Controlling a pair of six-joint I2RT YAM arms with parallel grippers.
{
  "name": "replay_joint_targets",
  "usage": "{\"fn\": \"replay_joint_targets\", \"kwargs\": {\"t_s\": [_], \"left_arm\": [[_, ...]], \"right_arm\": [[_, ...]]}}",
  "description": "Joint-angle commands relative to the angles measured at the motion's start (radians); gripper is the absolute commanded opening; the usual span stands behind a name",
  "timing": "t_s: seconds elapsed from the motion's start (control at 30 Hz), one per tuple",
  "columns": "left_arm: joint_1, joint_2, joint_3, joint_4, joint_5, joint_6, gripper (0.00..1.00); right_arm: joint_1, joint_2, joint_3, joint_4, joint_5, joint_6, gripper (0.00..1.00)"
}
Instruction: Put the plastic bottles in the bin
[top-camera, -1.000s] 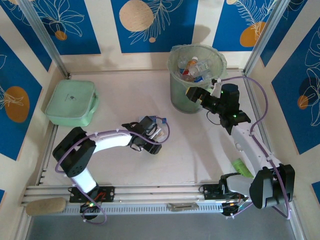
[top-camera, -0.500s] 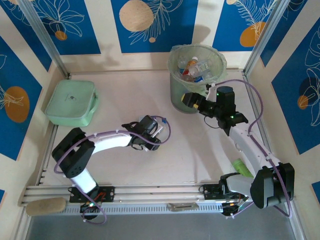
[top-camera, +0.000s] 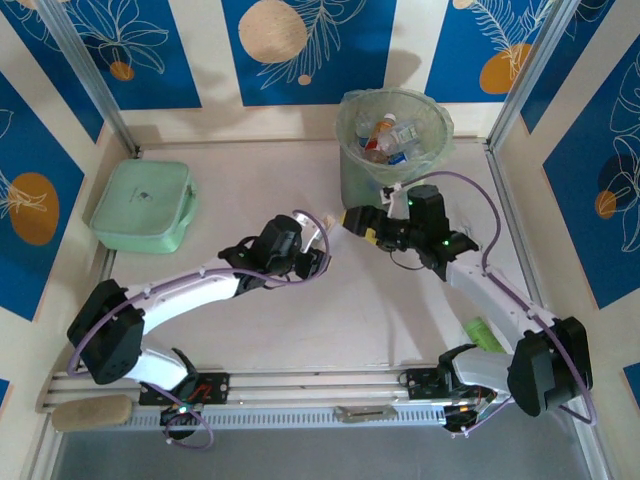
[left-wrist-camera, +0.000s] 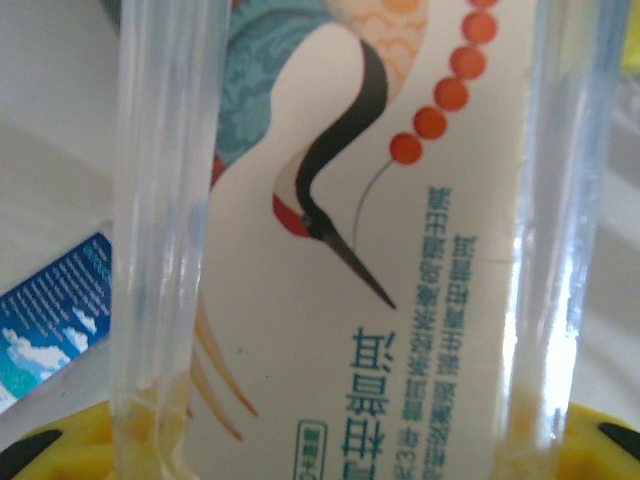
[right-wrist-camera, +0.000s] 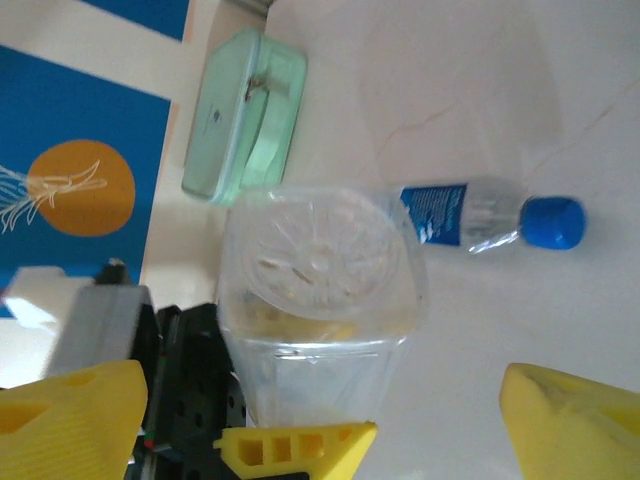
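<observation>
- Clamping a clear bottle with a crane drawn on its label, the left gripper sat just left of the middle of the overhead frame, jaws pressed together on the bottle's sides.
- In the left wrist view that bottle ran up the whole frame, and yellow pads showed at the bottom corners beside it.
- The right gripper pointed leftward at the bottle, just to its right and below the bin.
- Its yellow fingers stood well apart at the lower left and lower right of the right wrist view. The clear bottle's ribbed base faced the camera between them and touched neither.
- A second bottle, clear with a blue label and blue cap, lay on its side on the table at centre right of that view. Its label edge also showed at the lower left of the left wrist view.
- The bin stood at the upper right of the overhead frame, lined with a pale green bag, with several bottles piled inside.
- One green bottle lay at the lower right, close to the right arm's base.
- A mint-green case lay flat at the left of the overhead frame, well apart from both grippers.
</observation>
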Motion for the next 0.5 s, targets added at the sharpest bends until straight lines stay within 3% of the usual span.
{"fn": "replay_joint_targets", "kwargs": {"t_s": [0.0,0.47], "left_arm": [[-0.008,-0.035,-0.015,0.077,0.025,-0.037,0.47],[-0.008,-0.073,-0.078,0.173,0.115,-0.069,0.48]], "right_arm": [[0.019,0.034,0.030,0.031,-0.037,0.022,0.90],[0.058,0.131,0.058,0.155,-0.054,0.070,0.79]]}}
